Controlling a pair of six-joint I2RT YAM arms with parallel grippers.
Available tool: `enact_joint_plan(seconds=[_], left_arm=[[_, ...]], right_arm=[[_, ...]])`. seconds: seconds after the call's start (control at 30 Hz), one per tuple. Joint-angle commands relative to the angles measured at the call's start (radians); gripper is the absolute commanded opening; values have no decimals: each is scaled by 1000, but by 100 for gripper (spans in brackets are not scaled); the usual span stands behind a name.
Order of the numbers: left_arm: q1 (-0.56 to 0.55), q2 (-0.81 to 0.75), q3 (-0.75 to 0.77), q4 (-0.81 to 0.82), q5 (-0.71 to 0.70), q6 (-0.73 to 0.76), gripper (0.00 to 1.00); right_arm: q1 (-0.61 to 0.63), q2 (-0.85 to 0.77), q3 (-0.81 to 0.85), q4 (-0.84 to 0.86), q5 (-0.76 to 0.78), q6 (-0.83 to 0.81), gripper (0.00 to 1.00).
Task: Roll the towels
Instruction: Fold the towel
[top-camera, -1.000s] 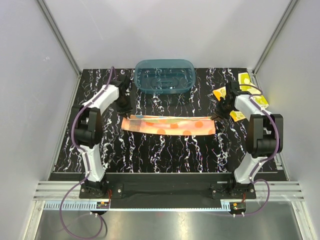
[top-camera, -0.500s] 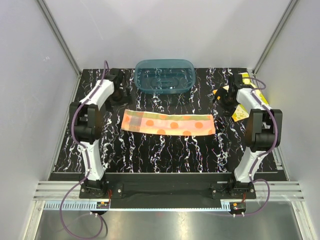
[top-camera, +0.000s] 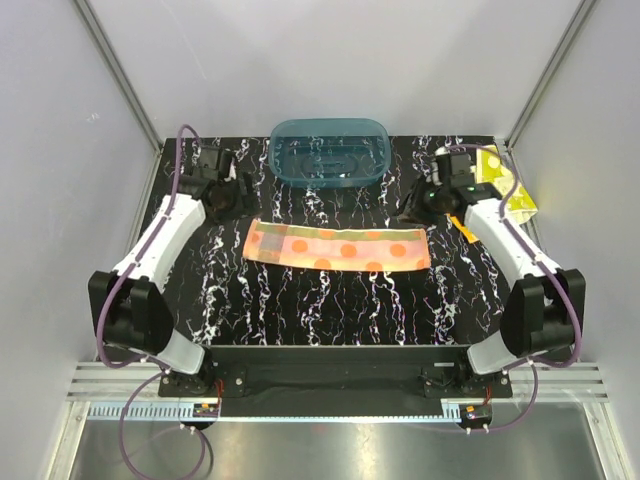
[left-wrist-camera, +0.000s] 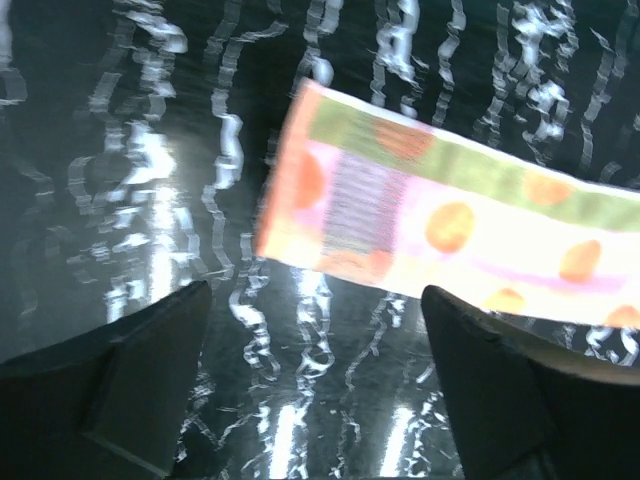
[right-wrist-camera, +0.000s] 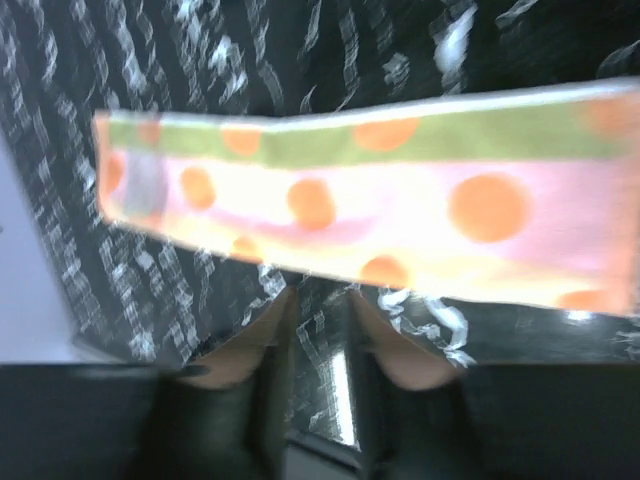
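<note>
Just in front of the teal tub (top-camera: 329, 152), on the side toward the arm bases, the dotted towel (top-camera: 338, 247) lies flat on the black marbled tabletop (top-camera: 330, 305). It is folded into a long strip that runs left to right and reaches past the tub at both ends. The left gripper (top-camera: 230, 197) hangs off the tub's front left corner, just beyond the strip's left end and clear of the cloth. Its fingers (left-wrist-camera: 140, 390) stand wide apart with nothing between them. The right gripper (top-camera: 413, 210) hangs off the tub's front right corner, by the strip's right end. Its fingers (right-wrist-camera: 245, 350) stand close together with a narrow gap, bare tabletop showing through, and clasp nothing. The yellow towel (top-camera: 521, 201) lies to the right of the tub, partly hidden behind the right arm.
</note>
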Motion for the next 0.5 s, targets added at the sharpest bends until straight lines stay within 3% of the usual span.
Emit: enact_joint_plan(seconds=[0.0, 0.17, 0.3, 0.47], left_arm=[[-19, 36, -79, 149, 176, -15, 80], [-25, 123, -149, 239, 279, -52, 70], [-21, 149, -199, 259, 299, -60, 69], [17, 154, -296, 273, 258, -75, 69]], right_arm=[[42, 68, -66, 96, -195, 48, 29], [39, 149, -106, 106, -195, 32, 16], [23, 204, -138, 59, -148, 27, 16], [-87, 208, -263, 96, -146, 55, 19]])
